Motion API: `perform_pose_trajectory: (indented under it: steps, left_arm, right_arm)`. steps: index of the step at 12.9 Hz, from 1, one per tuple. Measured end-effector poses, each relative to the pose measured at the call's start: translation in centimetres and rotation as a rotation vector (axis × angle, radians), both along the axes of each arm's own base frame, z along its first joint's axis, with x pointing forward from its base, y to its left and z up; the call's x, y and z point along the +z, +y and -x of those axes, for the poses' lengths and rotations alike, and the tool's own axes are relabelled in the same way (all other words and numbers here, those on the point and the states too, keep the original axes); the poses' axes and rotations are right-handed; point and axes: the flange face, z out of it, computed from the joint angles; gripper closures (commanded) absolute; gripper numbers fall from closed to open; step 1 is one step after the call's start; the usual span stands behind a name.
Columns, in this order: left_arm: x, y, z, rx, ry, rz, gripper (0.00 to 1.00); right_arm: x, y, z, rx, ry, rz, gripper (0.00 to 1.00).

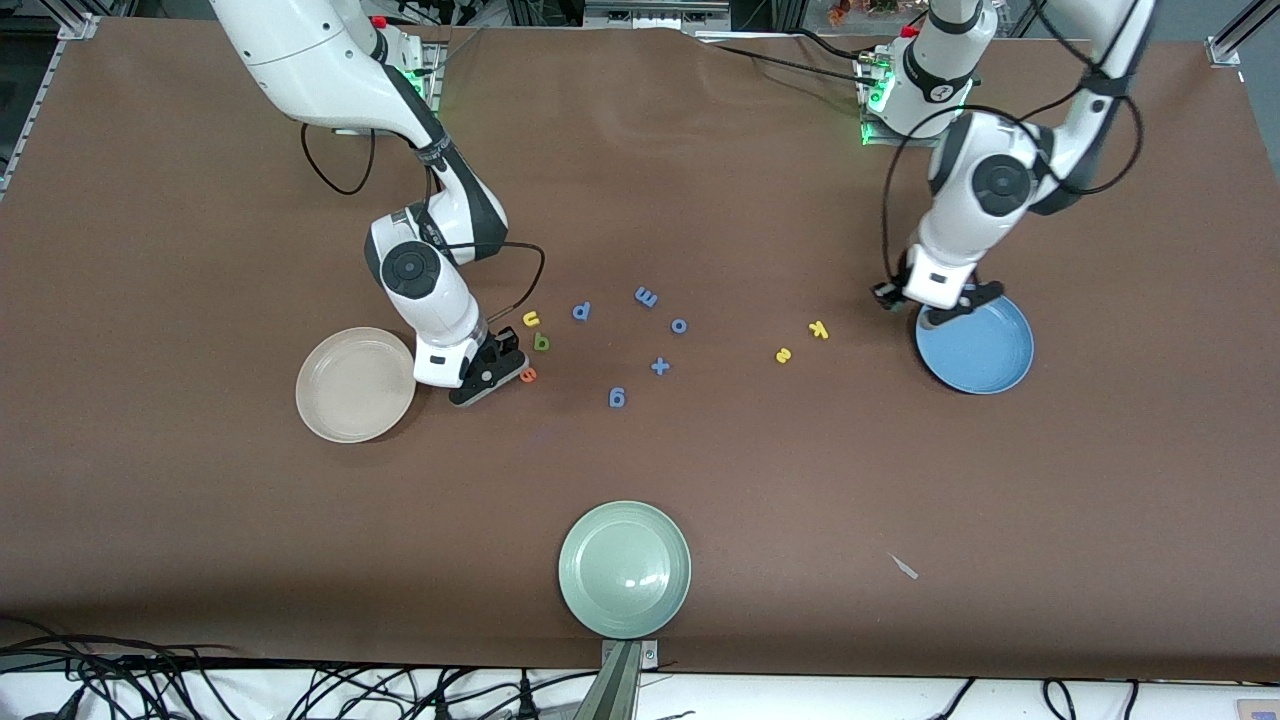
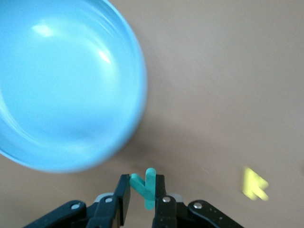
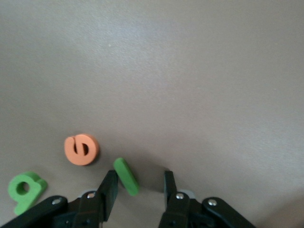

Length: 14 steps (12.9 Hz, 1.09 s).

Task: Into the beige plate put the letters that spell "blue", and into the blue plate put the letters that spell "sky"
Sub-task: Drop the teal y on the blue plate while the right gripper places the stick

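I am seeing the beige plate [image 1: 355, 385] and the blue plate [image 1: 975, 345] both lying bare. The yellow u [image 1: 531, 319], olive b [image 1: 541, 343] and orange e [image 1: 528, 375] are sitting near the beige plate, the green l [image 3: 126, 176] lying flat beside the e. The yellow k [image 1: 819, 329] and s [image 1: 783, 354] are resting near the blue plate; the teal y [image 2: 145, 187] is standing pinched beside its rim.

Around the right gripper [image 3: 137, 187] room is tight: the orange e [image 3: 81, 149] and olive b [image 3: 26, 190] lie just beside its fingers, the beige plate [image 1: 355, 385] nearby. Blue letters [image 1: 660, 366] scatter mid-table; toward the green plate [image 1: 624, 569] the cloth lies bare.
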Motion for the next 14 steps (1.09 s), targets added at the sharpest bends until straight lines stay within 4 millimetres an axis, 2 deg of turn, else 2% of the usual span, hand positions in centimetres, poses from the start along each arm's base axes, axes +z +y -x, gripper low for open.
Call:
perform_pose_trajectory:
  steps: [1, 2, 4, 5, 6, 7, 8, 12, 14]
  left_arm:
    - [0.1, 2.8, -0.3, -0.011, -0.001, -0.012, 0.86]
    - [0.1, 5.1, -0.4, -0.022, 0.003, -0.012, 0.86]
    - [-0.2, 7.7, -0.4, -0.036, 0.014, -0.008, 0.85]
    - [-0.4, 8.0, -0.3, -0.040, 0.018, -0.007, 0.84]
    - [-0.6, 7.8, -0.3, -0.043, 0.022, -0.005, 0.71]
    - [-0.7, 7.7, -0.3, -0.045, 0.023, -0.005, 0.52]
    - [-0.7, 7.7, -0.3, -0.045, 0.023, -0.004, 0.46]
    - [-0.5, 7.7, -1.1, -0.044, 0.013, -0.003, 0.44]
    - [-0.2, 7.5, -1.4, -0.045, 0.004, -0.003, 0.44]
  right_arm:
    - [0.0, 0.3, 0.1, -0.004, 0.001, -0.004, 0.53]
    - [0.0, 0.4, 0.2, -0.005, 0.001, -0.005, 0.59]
    - [0.0, 0.4, 0.1, -0.007, -0.001, -0.006, 0.78]
    - [0.0, 0.4, 0.1, -0.007, -0.001, -0.006, 0.89]
    - [0.1, 0.4, 0.0, -0.008, -0.003, -0.007, 0.97]
    - [0.2, 0.3, -0.1, -0.009, -0.004, -0.008, 1.00]
    - [0.2, 0.3, -0.1, -0.010, -0.005, -0.008, 1.00]
    - [0.2, 0.3, -0.2, -0.011, 0.000, -0.006, 1.00]
    - [1.3, -0.5, -1.3, -0.026, 0.056, 0.029, 1.00]
